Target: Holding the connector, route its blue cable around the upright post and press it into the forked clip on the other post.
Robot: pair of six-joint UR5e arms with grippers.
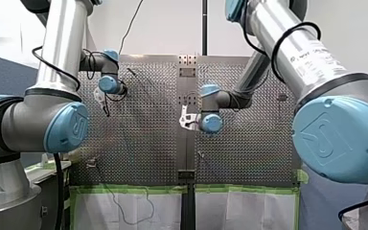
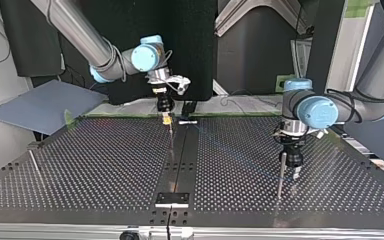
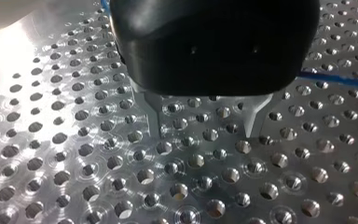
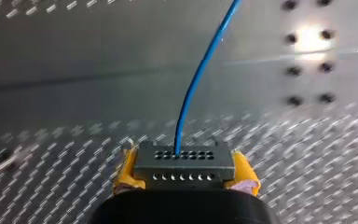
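Right wrist view | right gripper (image 4: 185,173): yellow pads (image 4: 126,170) pinch grey holed connector (image 4: 185,161), blue cable (image 4: 189,88) | left gripper (image 3: 204,131) spread

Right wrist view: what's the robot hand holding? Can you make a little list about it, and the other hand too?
held thing: grey connector with rows of small holes
holder: my right gripper, yellow pads shut on it
cable: blue cable, leaves the connector and runs ahead of the gripper
other hand: my left gripper, open and empty, over the perforated table
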